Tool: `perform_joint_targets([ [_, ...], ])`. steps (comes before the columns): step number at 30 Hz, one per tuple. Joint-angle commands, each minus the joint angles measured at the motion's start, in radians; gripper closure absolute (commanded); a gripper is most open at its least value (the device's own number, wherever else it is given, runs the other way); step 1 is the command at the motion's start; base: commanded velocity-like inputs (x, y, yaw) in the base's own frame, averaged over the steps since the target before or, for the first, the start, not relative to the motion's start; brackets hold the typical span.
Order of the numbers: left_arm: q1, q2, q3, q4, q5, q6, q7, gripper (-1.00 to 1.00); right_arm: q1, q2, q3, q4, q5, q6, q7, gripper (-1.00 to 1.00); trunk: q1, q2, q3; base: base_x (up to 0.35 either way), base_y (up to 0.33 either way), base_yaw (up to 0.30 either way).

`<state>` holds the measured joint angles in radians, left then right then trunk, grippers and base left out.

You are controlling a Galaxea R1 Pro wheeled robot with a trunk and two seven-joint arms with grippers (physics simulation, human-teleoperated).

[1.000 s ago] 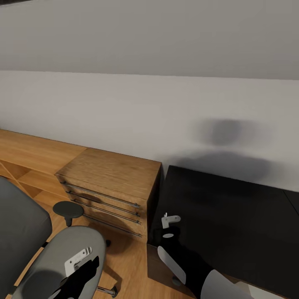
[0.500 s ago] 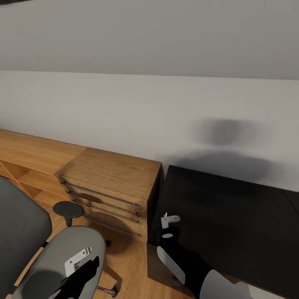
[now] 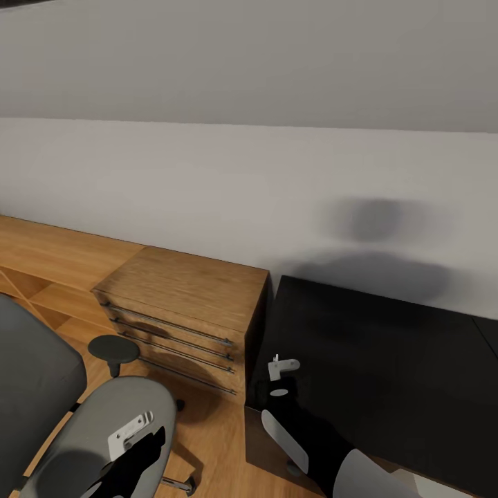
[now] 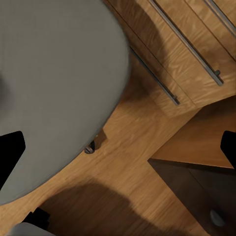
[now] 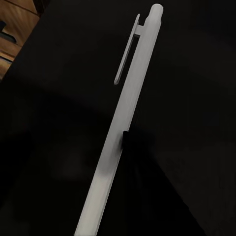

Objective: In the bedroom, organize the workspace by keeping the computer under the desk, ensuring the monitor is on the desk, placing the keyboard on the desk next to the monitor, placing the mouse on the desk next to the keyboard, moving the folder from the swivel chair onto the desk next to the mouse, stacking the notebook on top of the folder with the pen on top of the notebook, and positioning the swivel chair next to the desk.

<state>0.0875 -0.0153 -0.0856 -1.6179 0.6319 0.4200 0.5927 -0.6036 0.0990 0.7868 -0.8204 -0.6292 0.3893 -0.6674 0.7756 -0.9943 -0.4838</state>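
— Head view, left to right: what's there?
— My left jaws hang spread and empty over the seat of the swivel chair (image 3: 104, 429). Next comes the wooden chest (image 3: 187, 290), then the desk (image 3: 387, 346). At its near left corner my right jaws pinch the pen (image 3: 283, 366), roughly level, just above the black top.
— How will it handle?
— Light, stiff, slick plastic, I'd judge, and prone to pivot or slip. I'd grip mid-barrel, below the clip, and lay it down gently, since it may roll.

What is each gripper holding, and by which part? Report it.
The right gripper appears to hold the pen by its lower barrel, clip end free. The left gripper is open and holds nothing.
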Motion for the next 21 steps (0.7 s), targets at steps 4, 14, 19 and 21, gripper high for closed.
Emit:
perform_joint_targets([
  [4, 0.000, 0.000, 0.000, -0.002, 0.008, 0.002, 0.007, -1.00, -0.001, -0.001, 0.003, 0.046, -0.011, 0.013, -0.007, 1.00, 0.000, -0.001, -0.001, 0.000, 0.000, 0.000],
  [14, 0.000, 0.000, 0.000, -0.002, 0.008, 0.002, 0.007, -1.00, -0.001, -0.003, -0.003, 0.039, -0.016, 0.013, 0.016, 1.00, 0.000, -0.001, -0.001, 0.000, 0.000, 0.000],
  [19, 0.000, 0.000, 0.000, -0.002, 0.008, 0.002, 0.007, -1.00, -0.001, -0.004, -0.008, 0.038, -0.018, 0.014, 0.017, 1.00, 0.000, -0.001, -0.001, 0.000, 0.000, 0.000],
  [21, 0.000, 0.000, 0.000, -0.002, 0.008, 0.002, 0.007, -1.00, 0.000, -0.004, -0.014, 0.038, -0.018, 0.014, 0.017, 1.00, 0.000, -0.001, -0.001, 0.000, 0.000, 0.000],
])
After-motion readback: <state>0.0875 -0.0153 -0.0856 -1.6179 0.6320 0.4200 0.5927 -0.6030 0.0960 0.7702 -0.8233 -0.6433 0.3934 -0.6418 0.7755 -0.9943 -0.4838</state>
